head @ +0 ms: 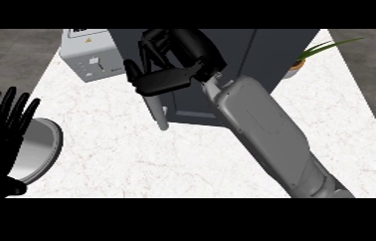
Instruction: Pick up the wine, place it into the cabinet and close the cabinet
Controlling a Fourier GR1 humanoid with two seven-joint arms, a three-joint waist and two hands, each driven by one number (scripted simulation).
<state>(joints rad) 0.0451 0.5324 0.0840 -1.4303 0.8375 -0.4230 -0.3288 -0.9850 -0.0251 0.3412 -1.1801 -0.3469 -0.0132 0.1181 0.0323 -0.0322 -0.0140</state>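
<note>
A dark grey cabinet (272,51) stands at the back middle of the white marble counter (147,160). A pale grey bar handle (157,113) runs down its front. My right hand (165,80) has its fingers curled around the top of the handle, gripping it. The right forearm slants up from the lower right and hides part of the cabinet's front. No wine bottle shows anywhere. My left hand (15,130) rests open at the left edge, fingers up.
A round metal plate (40,145) lies by the left hand at the counter's left edge. A white box-shaped appliance (92,56) stands left of the cabinet. A potted plant (316,53) sits at the back right.
</note>
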